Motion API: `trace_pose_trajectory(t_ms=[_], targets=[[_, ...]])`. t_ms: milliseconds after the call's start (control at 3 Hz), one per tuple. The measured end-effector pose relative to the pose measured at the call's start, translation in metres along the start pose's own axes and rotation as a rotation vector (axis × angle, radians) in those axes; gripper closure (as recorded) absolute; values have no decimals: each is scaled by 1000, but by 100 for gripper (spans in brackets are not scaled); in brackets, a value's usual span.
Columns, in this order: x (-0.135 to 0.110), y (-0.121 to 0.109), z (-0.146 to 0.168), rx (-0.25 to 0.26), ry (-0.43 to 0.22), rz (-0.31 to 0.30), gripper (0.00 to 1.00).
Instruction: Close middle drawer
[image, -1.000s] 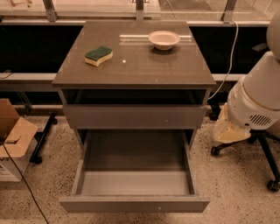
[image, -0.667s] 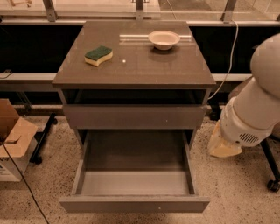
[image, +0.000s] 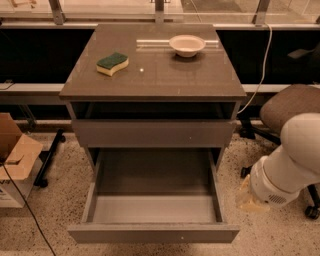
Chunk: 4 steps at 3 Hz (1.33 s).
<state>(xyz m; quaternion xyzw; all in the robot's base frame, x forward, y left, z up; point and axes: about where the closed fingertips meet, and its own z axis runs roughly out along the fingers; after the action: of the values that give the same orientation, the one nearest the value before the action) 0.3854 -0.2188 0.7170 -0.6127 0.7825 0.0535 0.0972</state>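
The middle drawer is sitting pulled far out on the near side, so the whole push is remaining. Probably the pincer is hanging low, right of it, apart; its state I cannot tell.

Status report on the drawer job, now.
Gripper in view, arm low right of cabinet. Middle drawer pulled far out, empty. Nothing in its way.

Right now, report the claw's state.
Claw: cannot be told. It sits low, to the right of the wide grey-brown middle drawer, which is pulled open.
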Motion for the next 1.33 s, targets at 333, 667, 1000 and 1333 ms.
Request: trace_pose_trajectory(t_ms=[333,667,1000,1333], targets=[[32,2,52,-63,-35,63,100],[34,4,63,-88,-40,68,100],[30,3,80,-83,-29,67,100],[25,5,117,-81,-56,65,100]])
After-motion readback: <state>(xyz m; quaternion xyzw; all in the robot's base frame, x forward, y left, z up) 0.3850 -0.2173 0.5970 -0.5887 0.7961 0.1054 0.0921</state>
